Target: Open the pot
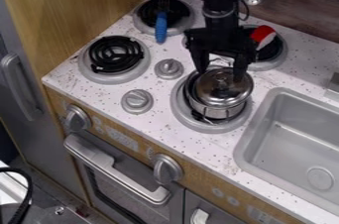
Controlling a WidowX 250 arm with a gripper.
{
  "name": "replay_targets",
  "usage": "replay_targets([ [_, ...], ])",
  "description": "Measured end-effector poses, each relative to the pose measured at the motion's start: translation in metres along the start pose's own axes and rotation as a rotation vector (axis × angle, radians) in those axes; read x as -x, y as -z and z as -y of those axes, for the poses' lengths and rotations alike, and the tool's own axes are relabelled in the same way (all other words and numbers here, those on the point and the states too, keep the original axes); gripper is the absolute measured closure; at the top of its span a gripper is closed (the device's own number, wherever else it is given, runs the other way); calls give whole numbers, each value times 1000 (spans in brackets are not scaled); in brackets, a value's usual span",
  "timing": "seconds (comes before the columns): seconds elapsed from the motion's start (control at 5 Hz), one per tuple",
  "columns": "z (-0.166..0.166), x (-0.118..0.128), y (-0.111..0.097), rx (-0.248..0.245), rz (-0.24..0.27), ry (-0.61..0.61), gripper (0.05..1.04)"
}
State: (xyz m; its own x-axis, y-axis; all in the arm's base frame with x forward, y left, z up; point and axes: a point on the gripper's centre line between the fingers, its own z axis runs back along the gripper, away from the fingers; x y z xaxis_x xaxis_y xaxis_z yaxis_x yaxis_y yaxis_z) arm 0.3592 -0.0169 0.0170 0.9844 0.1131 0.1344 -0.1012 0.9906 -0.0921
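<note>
In the camera view we count four burners [116, 53], two front knobs [167, 168], one blue-handled utensil [161, 28] and one sink [246, 143]. Wood panelling [298, 5] rises behind our speckled bench [155, 119]. The lidded pot [213, 112] sits on the burner nearest the sink; our tool [220, 73] hangs spread open at its lid [228, 90], contact unclear.

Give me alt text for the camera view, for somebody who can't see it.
Open black robot claw above a silver metal pot, its shiny round lid on, sitting on the front right grey-ringed burner of a white speckled toy stovetop, beside a grey sink.
</note>
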Motion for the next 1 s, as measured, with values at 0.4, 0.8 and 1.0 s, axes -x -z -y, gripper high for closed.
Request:
replay_targets([
  [0.4, -3, -2, 8, -16, -20, -23, 83],
  [0.8, -6, -1, 14, -6, -31, -65, 387],
  [1.0, -9, -1, 17, -11, -42, -71, 690],
])
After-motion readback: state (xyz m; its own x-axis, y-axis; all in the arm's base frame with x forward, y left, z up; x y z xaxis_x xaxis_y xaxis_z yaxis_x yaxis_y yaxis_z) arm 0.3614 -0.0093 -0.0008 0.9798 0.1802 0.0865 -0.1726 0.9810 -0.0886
